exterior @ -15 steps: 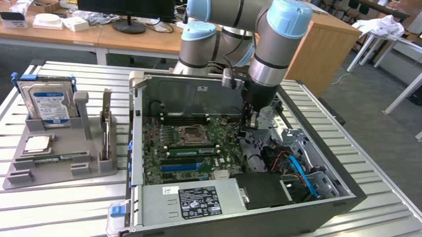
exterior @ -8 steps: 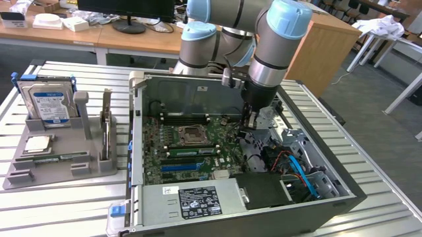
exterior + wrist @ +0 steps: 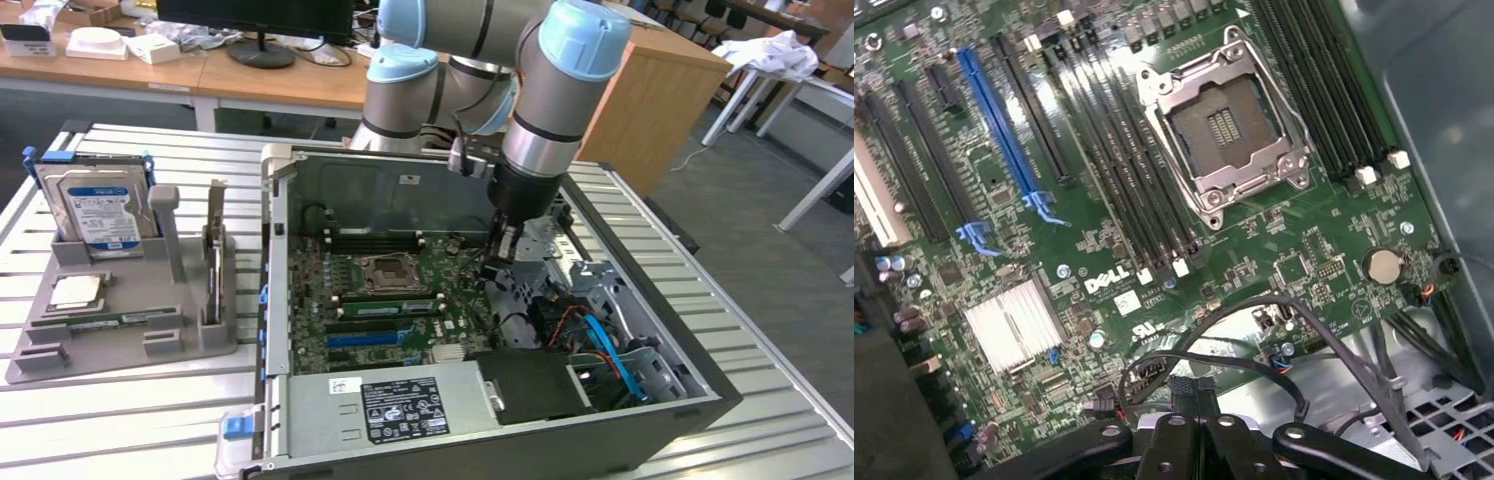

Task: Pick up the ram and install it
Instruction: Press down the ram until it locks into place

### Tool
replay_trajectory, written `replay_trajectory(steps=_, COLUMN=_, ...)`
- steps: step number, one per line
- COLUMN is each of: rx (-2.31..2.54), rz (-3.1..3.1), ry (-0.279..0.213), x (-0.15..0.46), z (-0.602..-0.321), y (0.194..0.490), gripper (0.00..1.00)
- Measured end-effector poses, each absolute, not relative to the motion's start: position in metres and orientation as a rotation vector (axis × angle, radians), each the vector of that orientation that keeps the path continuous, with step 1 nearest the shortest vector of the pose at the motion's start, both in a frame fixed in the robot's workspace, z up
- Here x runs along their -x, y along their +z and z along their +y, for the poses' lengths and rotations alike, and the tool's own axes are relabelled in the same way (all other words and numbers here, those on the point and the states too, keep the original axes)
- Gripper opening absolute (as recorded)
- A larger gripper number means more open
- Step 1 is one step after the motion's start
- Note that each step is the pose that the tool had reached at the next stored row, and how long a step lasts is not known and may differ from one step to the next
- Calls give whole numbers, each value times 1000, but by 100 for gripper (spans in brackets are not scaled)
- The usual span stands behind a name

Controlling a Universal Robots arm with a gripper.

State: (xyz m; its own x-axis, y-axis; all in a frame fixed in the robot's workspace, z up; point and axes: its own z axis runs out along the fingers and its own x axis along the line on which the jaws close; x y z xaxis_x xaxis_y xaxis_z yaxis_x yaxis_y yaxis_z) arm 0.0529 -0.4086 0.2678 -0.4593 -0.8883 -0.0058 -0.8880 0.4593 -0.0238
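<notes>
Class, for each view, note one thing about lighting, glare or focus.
Exterior view: even room light, soft glare on the slatted metal table, deep shade inside the computer case. Wrist view: motherboard crisp, bright sheen on its heatsink, dark pincer blurred.

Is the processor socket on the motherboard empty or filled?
Empty. In the wrist view the processor socket shows its bare contact field inside the metal frame, with no chip or cooler seated on it.
</notes>
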Motion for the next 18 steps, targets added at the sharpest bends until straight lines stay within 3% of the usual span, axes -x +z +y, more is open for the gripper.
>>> replay_trajectory(steps=18, rx=1365, rz=2812, ry=-30, x=-53, z=-409, y=265, gripper=10)
